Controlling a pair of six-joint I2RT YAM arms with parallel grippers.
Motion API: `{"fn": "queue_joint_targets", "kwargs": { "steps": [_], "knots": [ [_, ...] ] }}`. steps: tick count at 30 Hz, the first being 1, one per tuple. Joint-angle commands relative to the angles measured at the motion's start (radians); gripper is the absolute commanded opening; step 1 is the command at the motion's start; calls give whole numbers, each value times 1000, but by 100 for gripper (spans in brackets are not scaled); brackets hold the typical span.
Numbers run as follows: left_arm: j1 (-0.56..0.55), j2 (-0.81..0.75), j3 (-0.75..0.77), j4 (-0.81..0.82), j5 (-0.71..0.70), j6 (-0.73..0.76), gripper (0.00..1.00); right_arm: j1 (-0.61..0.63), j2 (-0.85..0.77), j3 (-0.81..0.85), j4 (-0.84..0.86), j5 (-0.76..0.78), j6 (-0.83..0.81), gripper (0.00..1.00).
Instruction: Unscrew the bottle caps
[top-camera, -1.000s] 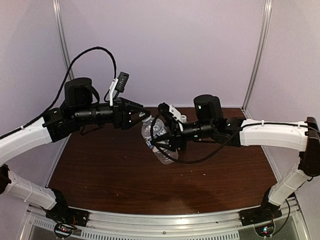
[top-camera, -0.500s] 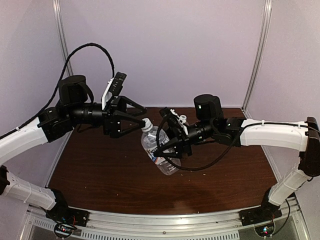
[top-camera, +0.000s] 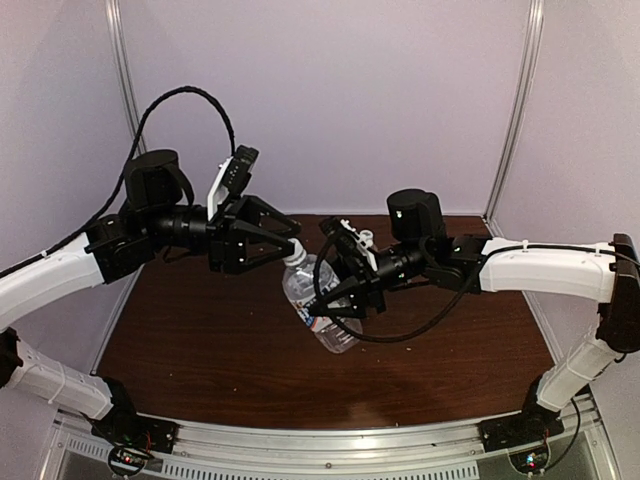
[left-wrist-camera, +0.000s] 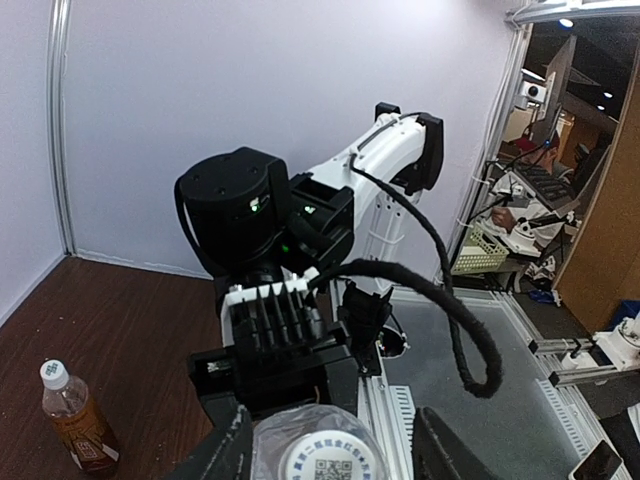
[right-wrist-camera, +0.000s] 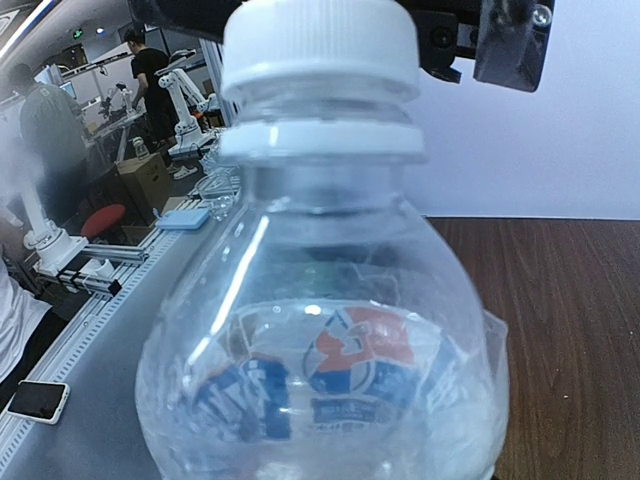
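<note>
Left end effector (top-camera: 291, 242) straddles the ribbed cap (top-camera: 295, 257), jaws apart. Right end effector (top-camera: 335, 290) clamps the light, thin-walled, likely slippery bottle (top-camera: 328, 318), tilted above mid-counter (top-camera: 200, 350); the ribs look the best hold.

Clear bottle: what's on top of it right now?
A white cap sits on the clear bottle neck, with the left hand open around it. The threads under the cap are covered, so how loose it is can't be seen.
</note>
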Motion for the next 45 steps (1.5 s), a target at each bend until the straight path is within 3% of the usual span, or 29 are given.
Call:
{"fn": "queue_joint_targets", "kwargs": {
  "steps": [1,13,28,34,37,40,45],
  "knots": [
    [3,10,-7,62,38,-6,55,-4,8,28,21,-22,7,46],
    [3,11,-24,65,48,-9,53,-9,8,32,24,-13,16,46],
    [4,14,-34,71,53,-10,38,-13,6,32,31,20,32,45],
    [3,8,-31,71,29,-21,29,-15,0,39,-2,107,23,45],
    [3,3,-23,63,-74,-67,27,-15,-10,41,-22,239,20,45],
    [-3,10,-1,51,-292,-199,25,-15,-18,40,-27,432,25,45],
    [-56,27,23,23,-589,-341,22,-13,-17,28,10,601,37,45]
  ]
}}
